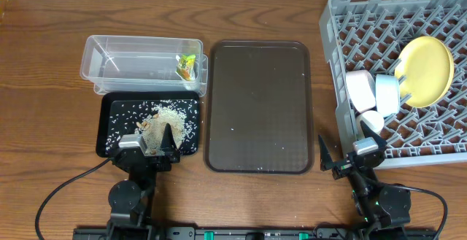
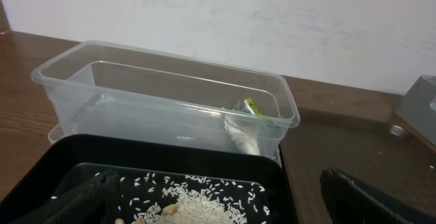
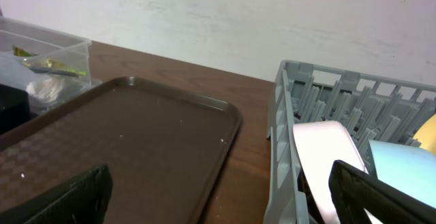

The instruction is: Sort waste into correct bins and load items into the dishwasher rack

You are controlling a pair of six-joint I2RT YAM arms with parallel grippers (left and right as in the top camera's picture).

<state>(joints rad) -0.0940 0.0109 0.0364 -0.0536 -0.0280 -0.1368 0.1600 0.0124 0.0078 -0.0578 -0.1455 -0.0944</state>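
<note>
The clear tub (image 1: 139, 61) holds the green-and-orange wrapper (image 1: 188, 66), which also shows in the left wrist view (image 2: 249, 106). The black tray (image 1: 109, 123) holds rice and brown scraps (image 1: 166, 117). The grey rack (image 1: 365, 21) holds the yellow-green plate (image 1: 425, 71), a white bowl (image 1: 359, 90), the light blue bowl (image 1: 387, 94) and a small white cup (image 1: 371, 120). Chopsticks are not visible. My left gripper (image 1: 149, 144) is open and empty over the black tray's near edge. My right gripper (image 1: 349, 151) is open and empty between the brown tray and the rack's front left corner.
The large dark brown serving tray (image 1: 257, 105) lies in the middle with a few rice grains on it. A white wall stands behind the table. Bare wooden table (image 1: 44, 101) lies to the left.
</note>
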